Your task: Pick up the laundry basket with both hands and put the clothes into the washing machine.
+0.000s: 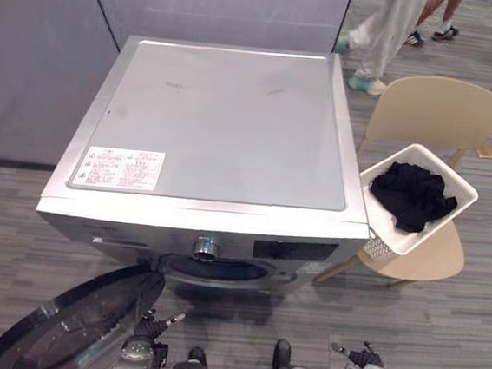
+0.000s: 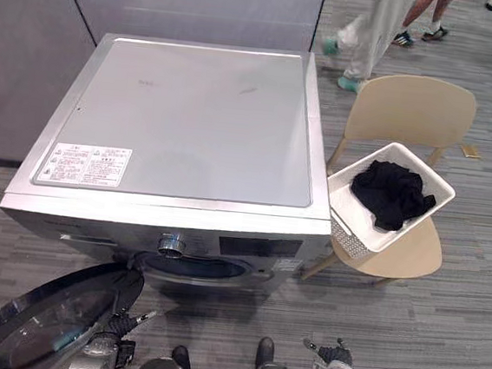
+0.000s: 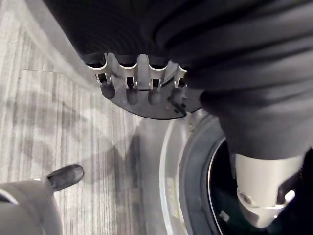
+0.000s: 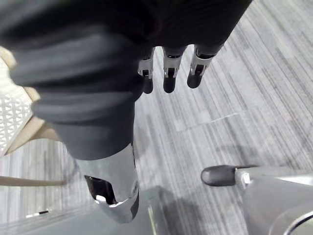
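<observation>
Left robot hand [image 3: 138, 78] and right robot hand [image 4: 168, 78] hang slack-fingered, empty, before the washing machine [image 1: 226, 121]. The laundry basket [image 1: 389, 236] of black clothes [image 1: 410, 196] sits on a chair [image 1: 436, 111] alongside; gripping opposite rims, level, looks safest.

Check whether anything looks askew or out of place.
The white laundry basket sits tilted on the beige chair, one corner overhanging the seat toward the washing machine. The black clothes lie inside; nothing spilled.
</observation>
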Motion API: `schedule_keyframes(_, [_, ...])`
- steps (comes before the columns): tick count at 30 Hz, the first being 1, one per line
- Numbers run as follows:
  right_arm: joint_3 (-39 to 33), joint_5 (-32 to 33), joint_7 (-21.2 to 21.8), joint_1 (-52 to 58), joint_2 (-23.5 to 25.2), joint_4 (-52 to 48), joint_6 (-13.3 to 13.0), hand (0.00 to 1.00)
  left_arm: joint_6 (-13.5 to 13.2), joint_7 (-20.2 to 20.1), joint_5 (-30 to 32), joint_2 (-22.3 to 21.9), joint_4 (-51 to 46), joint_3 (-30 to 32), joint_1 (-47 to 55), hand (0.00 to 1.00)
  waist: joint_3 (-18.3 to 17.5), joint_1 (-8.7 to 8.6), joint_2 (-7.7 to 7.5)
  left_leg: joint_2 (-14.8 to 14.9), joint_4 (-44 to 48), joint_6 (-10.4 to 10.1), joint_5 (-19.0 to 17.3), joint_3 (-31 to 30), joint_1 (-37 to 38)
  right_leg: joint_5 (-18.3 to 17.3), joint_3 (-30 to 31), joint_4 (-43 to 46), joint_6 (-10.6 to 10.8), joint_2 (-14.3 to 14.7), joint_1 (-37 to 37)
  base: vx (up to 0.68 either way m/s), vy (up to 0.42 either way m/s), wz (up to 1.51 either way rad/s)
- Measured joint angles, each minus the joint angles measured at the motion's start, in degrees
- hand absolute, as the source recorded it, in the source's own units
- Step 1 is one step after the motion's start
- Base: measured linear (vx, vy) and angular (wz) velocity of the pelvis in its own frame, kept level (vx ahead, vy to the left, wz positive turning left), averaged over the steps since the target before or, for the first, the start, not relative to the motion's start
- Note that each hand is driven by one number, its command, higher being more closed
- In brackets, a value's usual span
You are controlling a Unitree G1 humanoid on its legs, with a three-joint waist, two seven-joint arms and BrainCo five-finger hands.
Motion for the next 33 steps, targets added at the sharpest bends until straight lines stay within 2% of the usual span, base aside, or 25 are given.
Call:
schedule_keyframes(2, [0.5, 0.0, 0.0, -1.2, 0.1, 0.2, 0.0, 0.0, -0.1, 0.0, 0.0, 0.5, 0.0, -1.2, -0.2, 0.0, 0.0, -0.06, -0.02, 0.2, 0.4, 0.0, 0.0, 3.5, 0.3, 1.8, 2.3, -0.1, -0.2, 0.6, -2.0, -0.07, 0.006, -1.18])
schedule_keyframes(3, [1.1, 0.0, 0.0, -2.0, 0.1, 0.2, 0.0, 0.0, -0.2, 0.0, 0.1, 0.7, 0.0, -1.7, -0.4, 0.0, 0.0, 0.02, -0.03, 1.3, 0.8, 0.2, -0.2, 6.6, 0.3, 4.0, 0.1, -0.5, -1.1, 1.3, -4.2, -0.12, -0.052, -1.34])
schedule_keyframes(4, [1.9, 0.0, 0.0, -2.4, 0.3, 0.0, 0.1, 0.0, -0.1, 0.0, 0.3, 0.9, 0.0, -1.9, -0.3, 0.0, 0.0, 0.03, -0.27, 1.8, 1.1, 0.4, -0.3, 8.7, 0.4, 3.9, -3.6, -0.9, -2.4, 1.0, -4.8, -0.16, -0.094, -1.35])
schedule_keyframes(5, [2.2, 0.0, -0.1, -3.4, 0.1, 0.0, 0.0, 0.0, -0.1, 0.0, 1.3, 1.1, 0.1, -2.2, -0.5, 0.0, 0.5, -0.45, 0.29, 2.9, 1.6, 0.7, -1.2, 13.3, 1.4, -2.7, -17.5, 2.1, -6.9, -1.1, -5.9, -0.12, -0.069, -1.5])
schedule_keyframes(6, [3.2, 0.0, -0.2, -3.4, 0.2, 0.2, 0.0, 0.0, -0.1, -0.1, 2.4, 1.3, 0.0, -3.4, -0.3, 0.0, 0.7, -0.38, 0.64, 4.4, 2.1, -0.4, -2.0, 17.5, 3.2, -5.9, -31.4, 5.9, -8.7, -4.5, -5.3, -0.1, -0.063, -1.61])
schedule_keyframes(8, [5.8, -0.1, -0.2, -4.4, 0.2, 0.7, 0.1, 0.0, -0.1, -0.1, 2.6, 1.4, 0.1, -3.9, 0.7, 0.0, 0.7, 0.38, 0.35, 6.6, 4.5, -2.1, -4.1, 24.1, 6.2, -7.8, -45.1, 13.6, -10.4, -9.7, -4.4, -0.01, -0.145, -1.93])
schedule_keyframes(9, [6.5, -0.3, -0.2, -4.8, 0.2, 0.6, 0.1, 0.0, 0.0, -0.1, 3.0, 2.0, 0.1, -4.1, 1.0, 0.0, 0.8, 0.23, -0.6, 7.4, 7.2, -3.1, -5.9, 27.0, 7.5, -7.9, -46.9, 16.5, -9.0, -11.0, -4.6, 0.03, -0.192, -1.86])
schedule_keyframes(10, [6.7, -0.3, -0.2, -4.8, 0.0, 0.6, 0.1, 0.0, 0.0, -0.1, 3.5, 2.1, 0.1, -4.4, 1.0, 0.0, 1.0, 0.21, -0.32, 9.0, 9.6, -3.8, -7.1, 28.9, 8.1, -7.8, -46.1, 17.7, -8.8, -10.4, -5.1, 0.06, -0.207, -1.71])
schedule_keyframes(11, [7.3, -0.5, -0.3, -4.8, -0.4, 0.6, 0.0, 0.0, -0.1, -0.1, 3.9, 1.8, 0.2, -4.4, 1.2, 0.0, 1.3, 0.17, 0.86, 12.5, 15.0, -4.8, -8.2, 31.9, 9.5, -8.7, -43.1, 18.4, -9.1, -7.6, -6.1, 0.15, -0.242, -1.75])
schedule_keyframes(12, [8.1, -1.0, -0.3, -4.9, -0.9, 1.0, 0.1, 0.0, -0.1, -0.1, 3.9, 1.6, 0.3, -4.4, 0.6, 0.0, 1.5, 0.23, 1.16, 16.8, 24.0, -2.1, -7.4, 29.3, 7.8, -9.4, -40.2, 18.6, -9.9, -5.4, -7.1, 0.18, -0.248, -1.68])
schedule_keyframes(13, [8.3, -1.3, -0.3, -4.9, -1.3, 1.6, 0.1, 0.0, -0.2, -0.1, 3.9, 1.4, 0.3, -4.5, 0.4, 0.0, 1.8, 0.24, 1.57, 19.1, 29.6, 3.5, -6.5, 26.3, 5.8, -9.5, -38.9, 18.1, -10.0, -4.0, -6.9, 0.19, -0.239, -1.63])
schedule_keyframes(14, [8.9, -1.8, -0.4, -5.1, -1.7, 2.6, 0.3, 0.0, -0.3, -0.1, 3.9, 0.6, 0.4, -4.5, 0.4, 0.0, 2.6, 0.39, 2.25, 21.8, 41.1, 10.8, -5.3, 17.3, 0.2, -9.3, -34.9, 15.8, -10.1, -1.2, -5.8, 0.12, -0.187, -1.63])
schedule_keyframes(15, [9.0, -2.3, -0.9, -5.3, -2.4, 2.9, 0.4, 0.0, -0.4, -0.1, 3.9, -0.1, 0.5, -4.8, 0.5, 0.0, 3.5, 0.41, 3.0, 18.5, 45.9, 6.6, -7.8, 7.7, -4.8, -9.0, -31.9, 13.9, -10.1, 0.5, -4.8, 0.14, -0.135, -1.69])
schedule_keyframes(17, [9.0, -2.4, -1.4, -5.2, -3.2, 2.9, 0.6, 0.0, -0.8, -0.1, 3.8, -0.2, 0.5, -6.7, 0.9, 0.0, 4.1, 1.17, 3.47, 11.4, 44.5, 3.0, -10.4, -1.6, -10.2, -8.7, -29.5, 10.5, -9.8, 2.2, -2.4, 0.22, -0.034, -1.72])
schedule_keyframes(18, [8.9, -2.4, -1.7, -5.1, -3.2, 2.9, 0.6, 0.0, -1.0, 0.0, 3.7, -0.5, -0.1, -6.7, 1.1, 0.0, 4.3, 2.32, 3.6, 8.2, 40.0, 3.0, -10.4, -4.0, -12.1, -6.9, -28.6, 7.8, -8.4, 3.3, -0.4, 0.23, -0.016, -1.67])
schedule_keyframes(20, [8.7, -2.6, -2.2, -5.1, -3.2, 2.7, 0.4, 0.0, -1.4, 0.0, 3.3, -1.1, -0.4, -6.7, 1.0, 0.0, 5.1, 3.52, 3.94, 3.6, 29.8, 2.7, -10.0, -7.7, -15.0, -5.6, -26.4, 4.7, -8.0, 4.7, 1.9, 0.19, 0.02, -1.33])
schedule_keyframes(21, [8.8, -2.9, -2.5, -5.1, -3.1, 2.7, 0.4, 0.0, -1.4, 0.1, 3.2, -1.2, -0.4, -6.7, 0.9, 0.0, 5.2, 3.42, 4.24, 1.1, 22.2, 1.0, -8.7, -9.9, -16.3, -5.5, -25.2, 3.6, -8.0, 5.2, 2.5, 0.28, 0.078, -1.13])
schedule_keyframes(24, [8.9, -3.0, -2.6, -3.6, -2.7, 1.8, 0.4, 0.0, -1.4, 0.1, 3.0, -1.6, -0.3, -6.2, 0.4, 0.0, 5.9, 5.09, 4.1, -2.9, 11.5, 3.0, 1.4, -11.2, -15.7, -4.7, -22.3, -0.6, -6.8, 5.4, 5.8, 0.33, 0.097, -0.71])
schedule_keyframes(27, [8.8, -3.0, -2.7, -3.3, -2.7, 1.6, 0.4, 0.0, -1.4, 0.1, 2.2, -2.2, -1.3, -5.8, -0.3, 0.0, 6.0, 4.71, 3.55, -4.6, 12.2, 6.8, -0.1, -11.8, -16.5, -5.5, -23.1, -1.6, -5.1, 4.4, 6.7, 0.36, 0.118, 0.14])
schedule_keyframes(28, [9.0, -3.0, -2.7, -3.3, -2.6, 1.6, 0.4, 0.0, -1.5, 0.0, 2.1, -2.2, -1.4, -5.2, -0.3, 0.0, 6.2, 5.07, 3.16, -5.0, 13.7, 8.6, -1.7, -11.4, -16.4, -8.1, -23.8, 1.8, -2.0, 3.1, 6.6, 0.47, 0.185, 0.39])
schedule_keyframes(29, [9.0, -3.5, -2.7, -2.9, -2.3, 1.7, 0.4, 0.0, -1.3, -1.0, 1.3, -2.2, -1.4, -4.7, 0.1, 0.0, 6.3, 5.45, 2.84, -5.0, 13.2, 7.9, -3.7, -10.7, -13.9, -12.0, -23.7, 10.4, 1.0, 1.0, 5.1, 0.42, 0.168, 0.39])
schedule_keyframes(30, [9.1, -3.6, -2.7, -3.0, -2.0, 1.7, 0.3, 0.0, -0.9, -2.8, -0.1, -2.1, -1.0, -4.0, 0.0, 0.0, 6.4, 5.47, 2.69, -5.1, 12.7, 7.6, -4.5, -10.9, -12.5, -13.6, -23.4, 16.5, 2.3, -0.5, 3.5, 0.53, 0.196, 0.45])
schedule_keyframes(31, [9.6, -4.1, -2.5, -3.6, -1.1, 1.6, 0.3, 0.0, -1.3, -2.6, -0.4, -1.3, -1.3, -4.1, 0.2, 0.0, 6.1, 5.64, 1.23, -6.4, 12.4, 7.9, -5.1, -12.3, -10.4, -14.6, -21.6, 31.5, 4.1, -4.2, -1.4, 0.38, 0.11, 0.61])
schedule_keyframes(32, [9.6, -4.1, -2.4, -3.8, -0.7, 1.6, 0.2, 0.0, -1.3, -1.6, -0.3, -0.8, -1.5, -4.4, 0.1, 0.0, 6.2, 5.38, -0.1, -8.0, 12.3, 8.6, -5.6, -13.7, -9.0, -12.0, -19.6, 43.3, 4.7, -7.2, -5.7, 0.57, 0.065, 1.19])
schedule_keyframes(33, [9.6, -4.0, -2.5, -4.2, -1.0, 1.5, 0.2, 0.0, -1.2, -0.5, -0.3, -0.6, -1.7, -5.1, 0.1, 0.0, 6.4, 4.39, -0.16, -9.2, 12.6, 9.2, -7.2, -17.6, -6.6, -11.1, -15.7, 55.3, 4.3, -8.7, -11.1, 0.48, -0.013, 1.24])
